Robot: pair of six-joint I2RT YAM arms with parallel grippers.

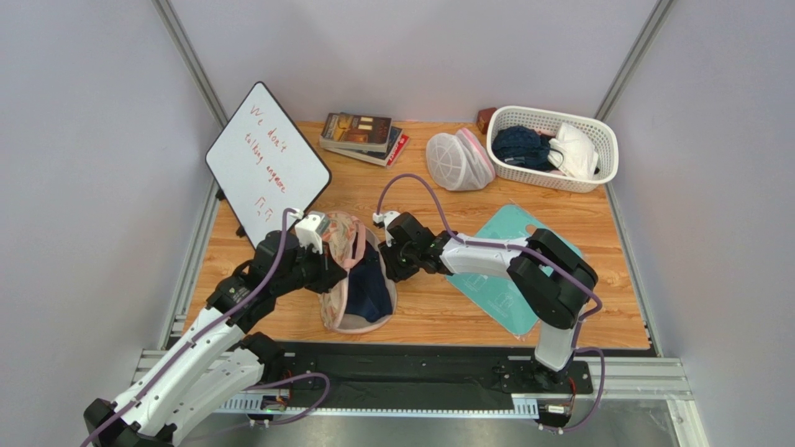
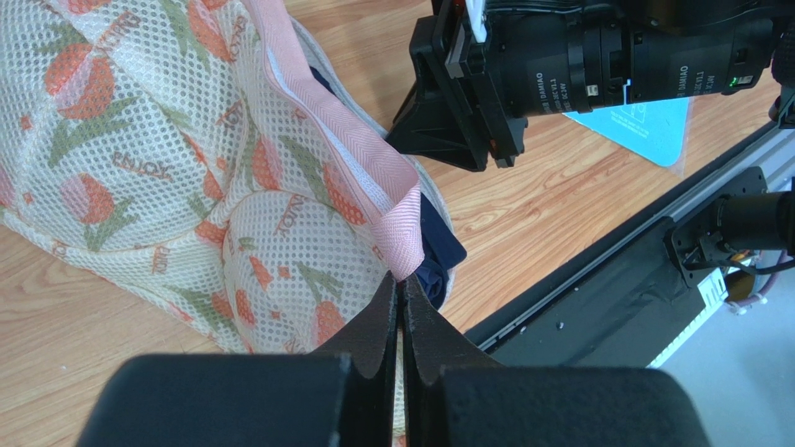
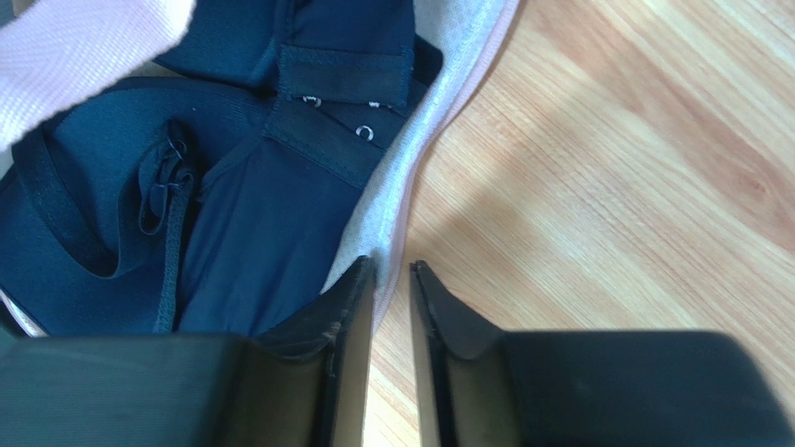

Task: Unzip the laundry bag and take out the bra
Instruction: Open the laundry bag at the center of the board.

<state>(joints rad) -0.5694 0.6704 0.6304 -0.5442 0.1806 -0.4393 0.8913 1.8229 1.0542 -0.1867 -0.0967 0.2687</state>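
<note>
The laundry bag (image 1: 343, 233), cream mesh with orange floral print, lies open at the table's middle left. A dark navy bra (image 1: 371, 291) shows inside it. My left gripper (image 1: 328, 264) is shut on the bag's pink edging (image 2: 347, 160) and holds the top flap up, as the left wrist view (image 2: 402, 284) shows. My right gripper (image 1: 392, 258) is at the bag's right side. In the right wrist view the right gripper (image 3: 393, 272) is open by a narrow gap at the pale lower rim (image 3: 439, 121), right beside the bra (image 3: 252, 214).
A tilted whiteboard (image 1: 266, 163) stands at back left, with books (image 1: 364, 138) behind the bag. A white mesh dome bag (image 1: 459, 161) and a white basket (image 1: 560, 116) of clothes sit at back right. A teal mat (image 1: 499, 298) lies under my right arm.
</note>
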